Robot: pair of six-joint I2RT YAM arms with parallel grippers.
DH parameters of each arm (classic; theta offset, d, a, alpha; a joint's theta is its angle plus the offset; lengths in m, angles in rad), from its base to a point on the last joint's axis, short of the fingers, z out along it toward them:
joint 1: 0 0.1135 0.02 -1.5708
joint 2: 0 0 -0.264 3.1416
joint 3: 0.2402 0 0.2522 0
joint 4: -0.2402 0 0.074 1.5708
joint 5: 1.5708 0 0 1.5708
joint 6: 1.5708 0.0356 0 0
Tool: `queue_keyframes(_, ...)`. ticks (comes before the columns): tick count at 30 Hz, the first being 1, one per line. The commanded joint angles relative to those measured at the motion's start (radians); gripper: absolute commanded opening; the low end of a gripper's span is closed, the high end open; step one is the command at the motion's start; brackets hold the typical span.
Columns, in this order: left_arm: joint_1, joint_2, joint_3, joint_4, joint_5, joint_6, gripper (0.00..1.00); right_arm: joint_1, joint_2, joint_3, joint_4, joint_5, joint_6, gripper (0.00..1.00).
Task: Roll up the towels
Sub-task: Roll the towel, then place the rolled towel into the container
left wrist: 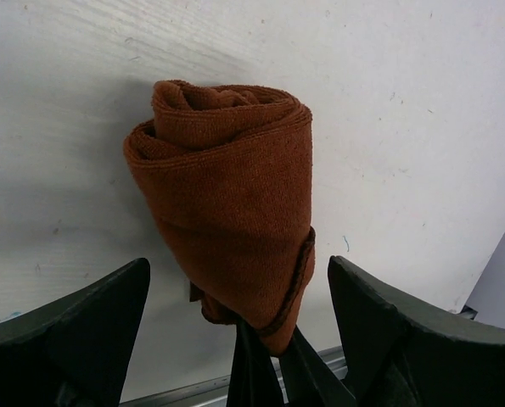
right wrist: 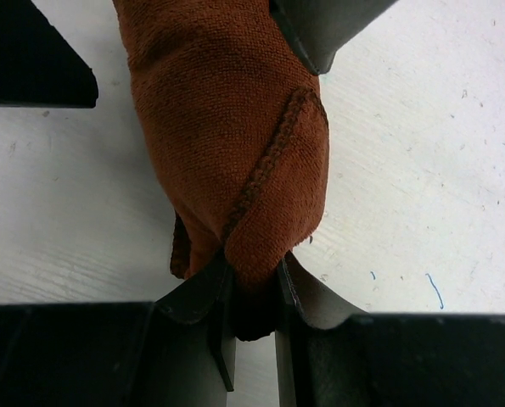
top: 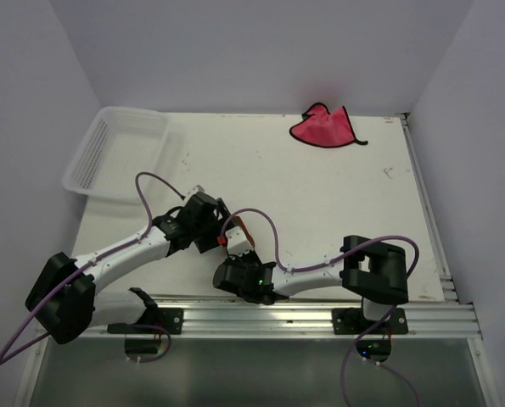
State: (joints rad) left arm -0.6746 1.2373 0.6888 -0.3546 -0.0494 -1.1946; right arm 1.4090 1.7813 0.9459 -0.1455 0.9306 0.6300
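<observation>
Rust-brown towel (left wrist: 227,195): rolled, pinched at one end, lower centre of the top view where the two arms met.
Right gripper (right wrist: 250,284) was clamped on the roll's tapered end, apparently so the loose outer flap could not unwind. Left gripper (left wrist: 235,271) was spread wide, with its fingers (left wrist: 74,331) on either side of the roll; contact could not be told. The roll was a tight, fuzzy cylinder with spiral layers visible at the far end and a stitched hem running diagonally across the outer wrap. Pink towel (top: 322,127) lay crumpled and unrolled at the upper right of the table (top: 320,212).
</observation>
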Motion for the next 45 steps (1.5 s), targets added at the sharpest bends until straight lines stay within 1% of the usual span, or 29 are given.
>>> queue_keyframes(1,-0.003,-0.009,0.014,-0.026,0.0,-0.02,0.9,0.001,0.012,0.042,0.0,0.074,0.04,0.0)
queue_keyframes(8,-0.005,0.044,0.023,0.043,-0.004,-0.022,0.92,0.013,0.013,0.037,0.052,0.062,-0.009,0.0)
queue_keyframes(12,-0.017,0.04,0.014,0.1,-0.035,-0.036,0.93,0.022,0.013,0.03,0.058,0.074,-0.019,0.0)
queue_keyframes(17,-0.019,0.105,0.038,0.086,-0.03,-0.025,0.93,0.034,0.003,0.008,0.102,0.091,-0.042,0.0)
queue_keyframes(23,-0.019,0.149,0.005,0.132,-0.01,-0.028,0.93,0.057,0.004,0.005,0.127,0.123,-0.067,0.0)
queue_keyframes(26,-0.019,0.172,0.006,0.128,-0.012,-0.019,0.92,0.064,0.012,0.01,0.136,0.132,-0.081,0.0)
queue_keyframes(32,-0.02,0.197,0.009,0.129,-0.009,0.01,0.82,0.085,0.032,0.034,0.136,0.157,-0.104,0.0)
queue_keyframes(37,-0.022,0.206,-0.011,0.149,0.005,0.012,0.72,0.096,0.041,0.044,0.139,0.177,-0.112,0.0)
queue_keyframes(39,-0.022,0.206,-0.021,0.175,0.019,0.01,0.65,0.096,0.043,0.047,0.139,0.183,-0.112,0.0)
queue_keyframes(41,-0.023,0.206,-0.041,0.212,0.032,0.01,0.62,0.097,0.046,0.048,0.136,0.189,-0.11,0.0)
queue_keyframes(43,-0.026,0.199,-0.063,0.25,0.045,0.012,0.56,0.097,0.049,0.053,0.138,0.197,-0.11,0.0)
queue_keyframes(44,-0.026,0.197,-0.07,0.259,0.045,0.012,0.53,0.096,0.052,0.056,0.133,0.198,-0.115,0.0)
queue_keyframes(45,-0.028,0.195,-0.081,0.267,0.043,0.01,0.45,0.097,0.056,0.068,0.126,0.204,-0.116,0.0)
